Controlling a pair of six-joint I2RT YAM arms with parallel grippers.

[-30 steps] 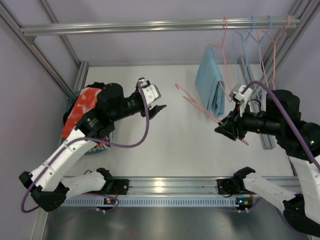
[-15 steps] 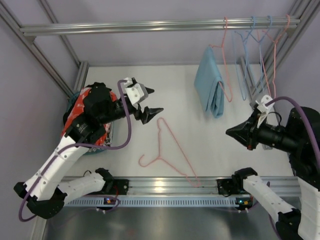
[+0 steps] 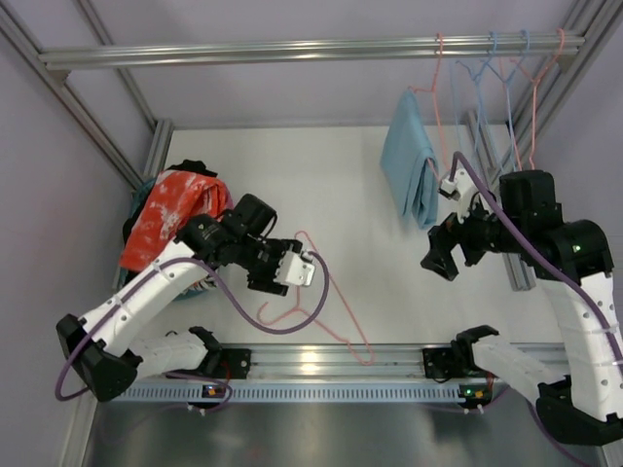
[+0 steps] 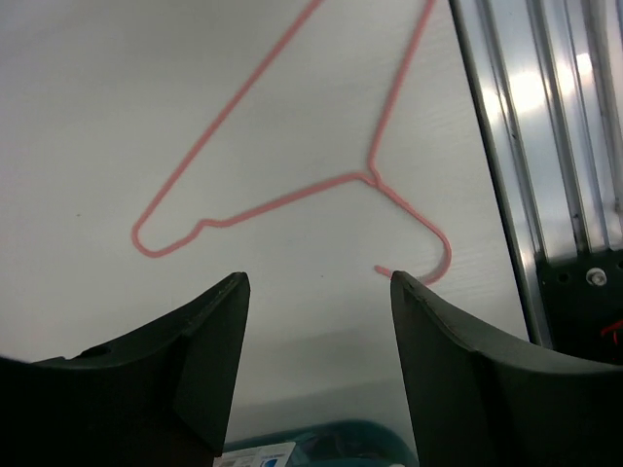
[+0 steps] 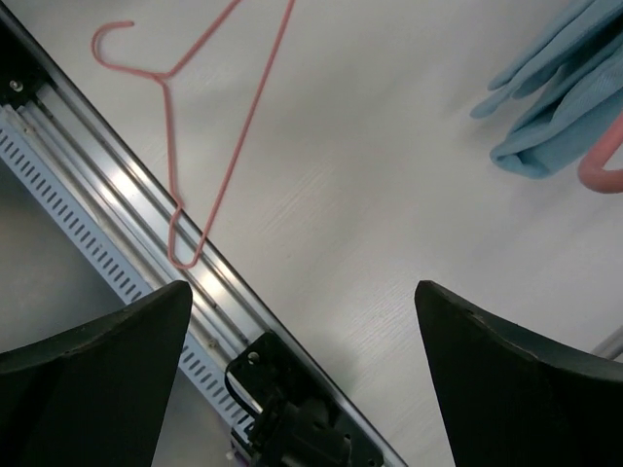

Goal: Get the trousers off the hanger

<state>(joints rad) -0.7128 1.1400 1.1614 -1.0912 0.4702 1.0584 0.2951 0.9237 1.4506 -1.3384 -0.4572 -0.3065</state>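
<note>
Since one pink hanger (image 4: 370, 176) lies bare, I reckon that pair's done | left gripper (image 4: 318, 282) over it, wide, empty | right gripper (image 5: 304, 292) right of it, wide, empty | blue trousers (image 3: 409, 170) hanging beyond it, the bare hanger my next grab

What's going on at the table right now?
A pink hanger lies bare on the table by the front rail. The left end effector hovers over it, open and empty. The right end effector is also open and empty, near the blue trousers, which hang from the overhead bar. A pair of orange-red trousers sits in a heap at the left.
</note>
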